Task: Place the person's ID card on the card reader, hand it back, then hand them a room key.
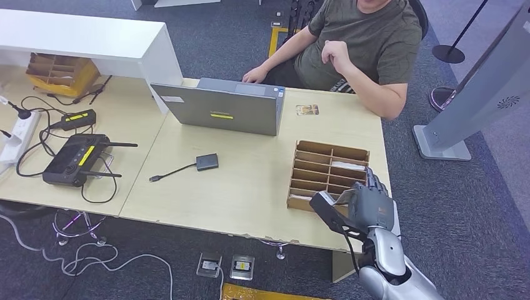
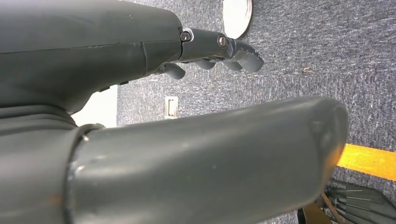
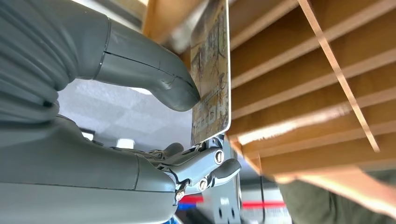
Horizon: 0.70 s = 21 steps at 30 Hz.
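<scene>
- Standing before me is a light wooden table [image 1: 250, 187] on dark blue-grey carpet [image 1: 475, 206], with a white raised counter [image 1: 81, 34] at its far left corner.
- A person in an olive T-shirt [image 1: 369, 44] sits across the table, one hand on the open grey laptop [image 1: 219, 109], the other arm resting an elbow on the table edge.
- A small printed card [image 1: 307, 110] lies flat on the table just beside the laptop's right side, near the person's elbow.
- The small black card reader [image 1: 207, 162] sits mid-table, its cable trailing toward my left.
- To the far left lie a black remote controller, a black adapter [image 1: 78, 119], a white power strip [image 1: 19, 134] and a cardboard box [image 1: 59, 72].
- The wooden slotted card holder [image 1: 328, 175] stands at the table's right near edge.
- My right hand [image 1: 369, 203] reaches up over that edge to the holder's near right corner, fingers against it.
- From the right wrist, my thumb and fingers pinch a room key [image 3: 212, 74], a patterned card held on edge just beside the holder's wooden slats.
- My left hand [image 2: 219, 49] hangs over the carpet, fingers stretched out, holding nothing.
</scene>
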### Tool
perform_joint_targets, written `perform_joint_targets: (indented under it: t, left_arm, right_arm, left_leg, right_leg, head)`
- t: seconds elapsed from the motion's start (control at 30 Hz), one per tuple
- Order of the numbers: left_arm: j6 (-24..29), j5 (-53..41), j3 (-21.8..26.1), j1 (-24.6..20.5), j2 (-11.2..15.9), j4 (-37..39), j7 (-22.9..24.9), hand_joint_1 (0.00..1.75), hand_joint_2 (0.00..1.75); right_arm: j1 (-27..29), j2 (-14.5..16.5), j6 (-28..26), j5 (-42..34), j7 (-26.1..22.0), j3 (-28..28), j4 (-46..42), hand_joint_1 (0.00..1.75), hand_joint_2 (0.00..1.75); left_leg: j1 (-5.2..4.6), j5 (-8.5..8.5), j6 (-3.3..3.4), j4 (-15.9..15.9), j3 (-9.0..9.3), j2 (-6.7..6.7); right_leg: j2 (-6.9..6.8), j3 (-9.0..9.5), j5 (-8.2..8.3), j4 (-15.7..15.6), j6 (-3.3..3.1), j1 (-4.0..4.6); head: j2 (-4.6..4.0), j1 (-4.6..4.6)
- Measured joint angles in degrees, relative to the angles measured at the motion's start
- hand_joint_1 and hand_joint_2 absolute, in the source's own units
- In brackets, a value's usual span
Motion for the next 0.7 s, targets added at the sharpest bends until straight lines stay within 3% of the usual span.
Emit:
perform_joint_targets:
  t: [0.5, 0.7]
  left_arm:
    - [-0.4, -0.5, -0.1, 0.0, 0.0, 0.0, -0.2, 0.00, 0.00]
    - [-0.4, -0.6, -0.2, 0.0, 0.0, 0.0, -0.2, 0.00, 0.00]
  right_arm:
    - [-7.1, -1.6, 1.4, 14.2, 1.5, -3.2, -20.1, 1.75, 1.75]
    - [-9.4, -3.0, 2.9, 15.5, 1.2, -5.3, -26.8, 1.75, 1.75]
  left_leg:
    - [-0.01, 0.03, 0.01, 0.0, 0.04, 0.03]
    - [-0.01, 0.03, 0.01, 0.0, 0.04, 0.03]
  right_leg:
    - [0.05, -0.01, 0.02, 0.0, 0.00, 0.00]
    - [0.07, 0.00, 0.02, 0.0, 0.00, -0.01]
  head:
    - [0.00, -0.01]
    - [0.00, -0.01]
